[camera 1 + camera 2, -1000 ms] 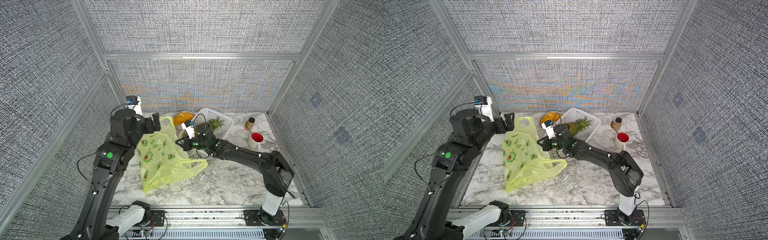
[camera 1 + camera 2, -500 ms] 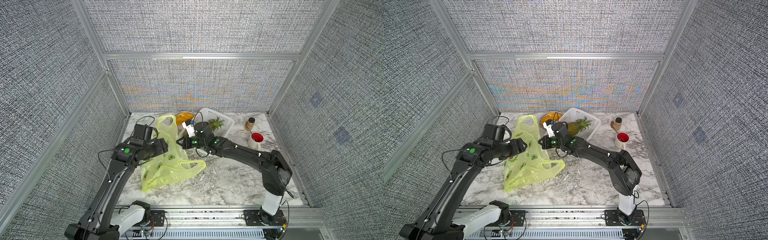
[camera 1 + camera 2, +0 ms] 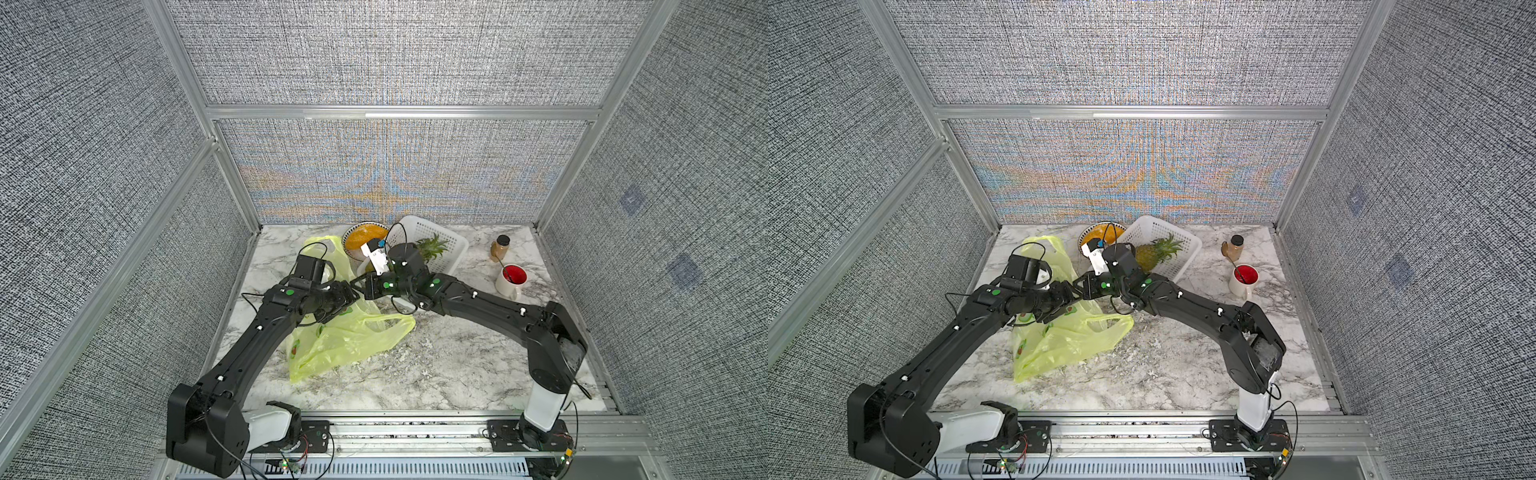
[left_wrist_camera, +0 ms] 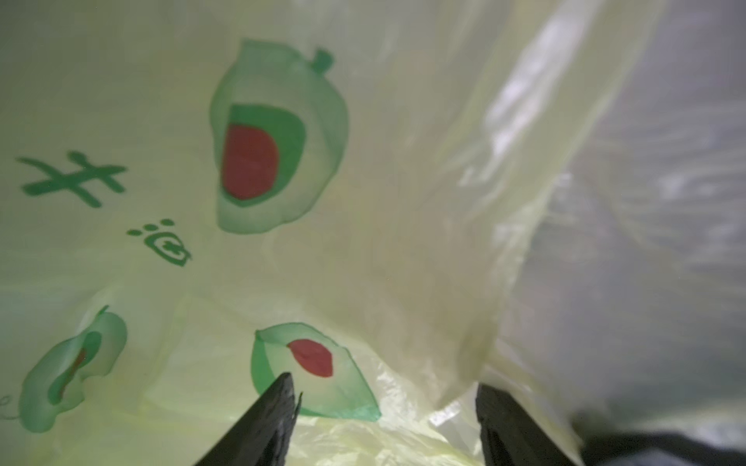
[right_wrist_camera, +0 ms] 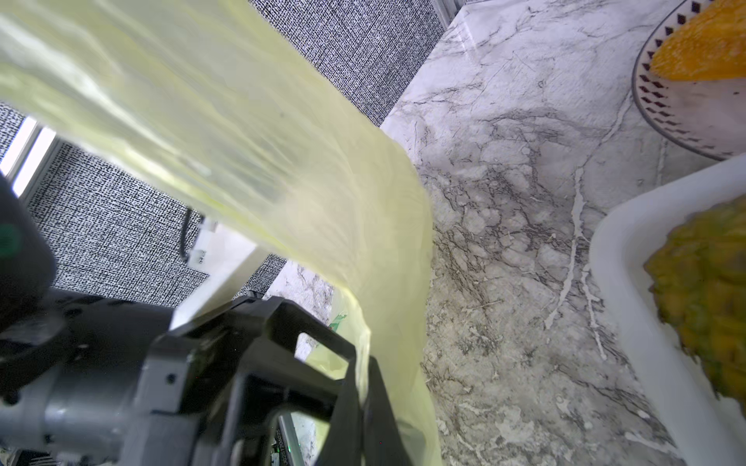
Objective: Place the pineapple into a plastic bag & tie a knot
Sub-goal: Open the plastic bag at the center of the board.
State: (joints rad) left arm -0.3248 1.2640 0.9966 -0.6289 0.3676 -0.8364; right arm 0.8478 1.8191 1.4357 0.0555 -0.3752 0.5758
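Now the right gripper [image 5: 363,375] pinches the plastic bag [image 3: 349,340] by the edge of its mouth, the rest sprawled centre-left on the desk [image 3: 457,374]; left gripper [image 4: 387,387] gapes over its film. Pineapple [image 3: 1148,255] sits upper centre, in the basket [image 3: 1179,245].

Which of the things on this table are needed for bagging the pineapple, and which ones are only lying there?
For the job:
- plastic bag
- pineapple, now lying in the white basket

Only lying about:
- white basket
- bowl of orange food
- brown jar
- mug with a red inside
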